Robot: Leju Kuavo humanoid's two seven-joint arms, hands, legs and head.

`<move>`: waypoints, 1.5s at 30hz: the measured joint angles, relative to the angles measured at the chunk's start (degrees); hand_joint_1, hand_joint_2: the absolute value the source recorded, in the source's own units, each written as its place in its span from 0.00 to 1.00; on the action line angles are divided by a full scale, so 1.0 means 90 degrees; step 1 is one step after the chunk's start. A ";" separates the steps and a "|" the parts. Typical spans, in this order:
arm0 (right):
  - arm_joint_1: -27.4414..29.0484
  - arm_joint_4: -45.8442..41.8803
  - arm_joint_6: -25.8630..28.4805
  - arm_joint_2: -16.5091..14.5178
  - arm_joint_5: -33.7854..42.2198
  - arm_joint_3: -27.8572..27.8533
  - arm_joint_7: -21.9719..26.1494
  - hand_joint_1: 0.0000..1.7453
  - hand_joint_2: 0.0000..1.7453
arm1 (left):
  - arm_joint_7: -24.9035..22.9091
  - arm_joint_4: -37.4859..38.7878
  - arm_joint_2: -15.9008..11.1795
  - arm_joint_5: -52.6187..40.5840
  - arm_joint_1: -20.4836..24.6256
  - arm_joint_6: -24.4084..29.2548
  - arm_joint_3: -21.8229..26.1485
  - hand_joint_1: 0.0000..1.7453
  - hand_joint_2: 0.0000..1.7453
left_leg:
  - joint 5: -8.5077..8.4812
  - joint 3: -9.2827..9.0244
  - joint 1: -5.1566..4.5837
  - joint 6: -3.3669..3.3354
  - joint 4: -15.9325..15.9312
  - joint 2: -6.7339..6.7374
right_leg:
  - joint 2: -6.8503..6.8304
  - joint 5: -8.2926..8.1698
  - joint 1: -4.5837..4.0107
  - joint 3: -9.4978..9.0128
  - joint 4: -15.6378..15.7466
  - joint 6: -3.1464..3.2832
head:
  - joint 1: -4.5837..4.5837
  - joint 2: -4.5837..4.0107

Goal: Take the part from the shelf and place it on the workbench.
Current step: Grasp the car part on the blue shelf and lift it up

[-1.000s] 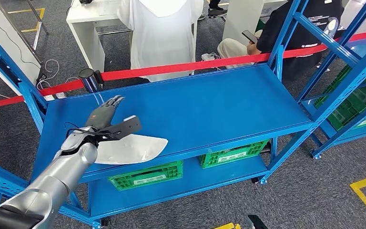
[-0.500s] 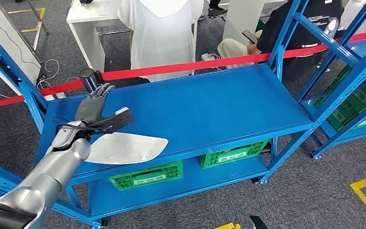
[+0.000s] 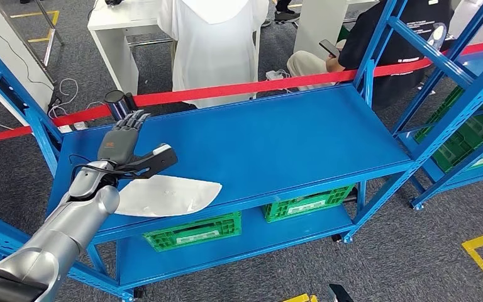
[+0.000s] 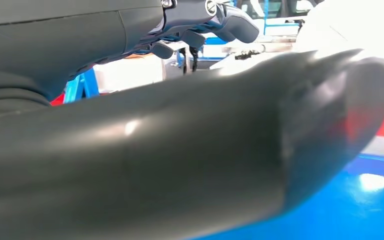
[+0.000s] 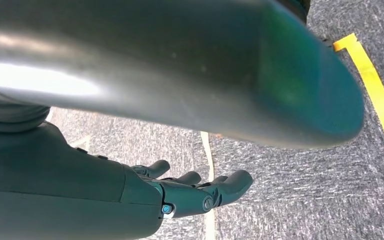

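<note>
The left hand (image 3: 122, 148) hovers empty, fingers spread, above the flat white curved part (image 3: 163, 196) near the blue bench's (image 3: 277, 145) front-left edge; the right hand (image 5: 190, 192) hangs open.

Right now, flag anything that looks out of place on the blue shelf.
The white part lies at the front edge of the shelf, its front edge about flush with the lip. The left hand hovers above it, fingers apart.
</note>
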State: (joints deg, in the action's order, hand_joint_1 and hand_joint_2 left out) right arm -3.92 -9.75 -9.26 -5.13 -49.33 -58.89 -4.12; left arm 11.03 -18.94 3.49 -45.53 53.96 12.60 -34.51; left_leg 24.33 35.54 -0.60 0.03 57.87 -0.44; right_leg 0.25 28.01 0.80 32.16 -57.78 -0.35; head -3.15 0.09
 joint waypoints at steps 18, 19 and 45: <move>0.0000 0.0000 0.0007 -0.0020 0.0010 -0.0116 0.0013 0.00 0.00 | -0.0081 -0.0120 -0.0009 0.0107 -0.0063 -0.0081 -0.0212 0.00 0.00 | 0.0000 -0.0001 0.0000 0.0000 0.0000 0.0001 | 0.0001 0.0000 0.0000 0.0001 0.0000 0.0000 | 0.0000 0.0000; 0.0000 0.0000 0.0007 -0.0020 0.0010 -0.0116 0.0013 0.00 0.00 | -0.0081 -0.0120 -0.0009 0.0107 -0.0066 -0.0081 -0.0215 0.00 0.00 | 0.0000 -0.0001 0.0000 0.0000 0.0000 0.0001 | 0.0001 0.0000 0.0000 0.0001 0.0000 0.0000 | 0.0000 0.0000; 0.0006 0.0000 0.0002 -0.0050 -0.0053 -0.0123 -0.0020 0.00 0.00 | 0.0045 -0.0160 -0.0002 0.0432 -0.0180 0.0124 -0.0244 0.00 0.00 | -0.0019 -0.0089 0.0062 -0.0142 -0.0094 0.0034 | -0.0004 0.0558 0.0078 0.0816 -0.1563 -0.0163 | -0.0042 0.0000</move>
State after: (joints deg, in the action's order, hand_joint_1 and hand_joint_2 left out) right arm -3.86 -9.75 -9.24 -5.58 -49.81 -59.99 -4.30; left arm 11.43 -20.38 3.48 -41.64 52.33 13.72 -36.70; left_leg 24.15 34.74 -0.04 -1.25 57.02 -0.14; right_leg 0.21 33.03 1.51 39.50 -71.84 -1.82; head -3.52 0.09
